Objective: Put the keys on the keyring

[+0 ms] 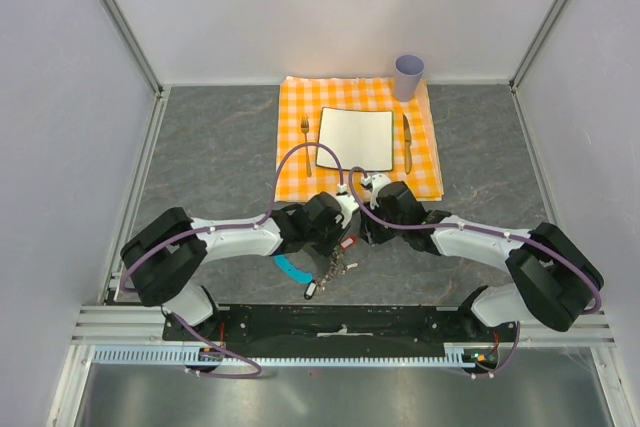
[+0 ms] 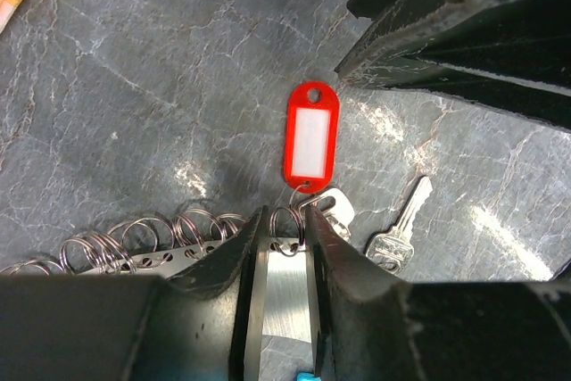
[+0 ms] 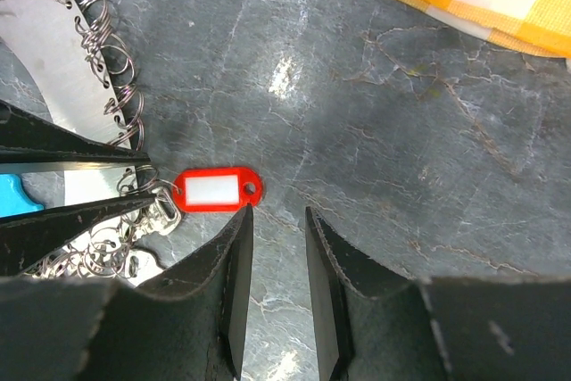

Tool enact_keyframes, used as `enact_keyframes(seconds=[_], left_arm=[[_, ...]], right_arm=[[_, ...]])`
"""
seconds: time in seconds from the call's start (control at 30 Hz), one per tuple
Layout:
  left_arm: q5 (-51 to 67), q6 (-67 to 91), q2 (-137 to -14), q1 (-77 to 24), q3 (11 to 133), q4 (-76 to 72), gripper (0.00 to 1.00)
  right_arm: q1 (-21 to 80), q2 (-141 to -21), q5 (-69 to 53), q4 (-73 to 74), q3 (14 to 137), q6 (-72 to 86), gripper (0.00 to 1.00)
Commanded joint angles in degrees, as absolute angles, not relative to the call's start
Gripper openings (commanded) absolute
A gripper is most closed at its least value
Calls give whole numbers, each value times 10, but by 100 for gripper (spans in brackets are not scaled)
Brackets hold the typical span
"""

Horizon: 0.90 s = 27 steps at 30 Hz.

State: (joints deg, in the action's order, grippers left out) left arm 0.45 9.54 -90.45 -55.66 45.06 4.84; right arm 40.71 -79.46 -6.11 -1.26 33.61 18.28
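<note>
The keyring is a silvery metal strip (image 2: 134, 260) lined with several wire rings, with a blue tab (image 1: 290, 269). My left gripper (image 2: 285, 218) is part open around the strip's end, one ring between its fingertips. Just past the tips lies a red tag (image 2: 310, 137) with a white label, joined by a small ring to a silvery key head (image 2: 337, 207). A second, loose silver key (image 2: 399, 229) lies to its right. My right gripper (image 3: 277, 211) is open and empty, its left fingertip right next to the red tag's (image 3: 214, 190) hole end. The keyring (image 3: 62, 60) shows at the left there.
An orange checked cloth (image 1: 290, 162) lies behind the grippers with a white square plate (image 1: 355, 137), a fork (image 1: 306, 137) and a knife (image 1: 407, 139). A lilac cup (image 1: 408, 75) stands at its far right corner. Both grippers (image 1: 355, 232) meet over the grey table.
</note>
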Motion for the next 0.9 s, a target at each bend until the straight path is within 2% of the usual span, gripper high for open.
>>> enact_keyframes(seconds=[0.0, 0.37, 0.53, 0.7, 0.87], left_arm=[[3, 74, -908, -571, 465, 88, 30], [-25, 68, -914, -579, 468, 100, 29], [-21, 68, -914, -579, 466, 101, 19], [-20, 63, -909, -579, 459, 98, 2], [-13, 50, -856, -579, 423, 63, 2]], right_arm=[[408, -792, -80, -48, 341, 181, 37], [408, -792, -88, -54, 341, 181, 37], [408, -786, -94, -61, 336, 179, 37], [407, -769, -126, -104, 319, 178, 37], [405, -744, -155, -155, 295, 167, 37]])
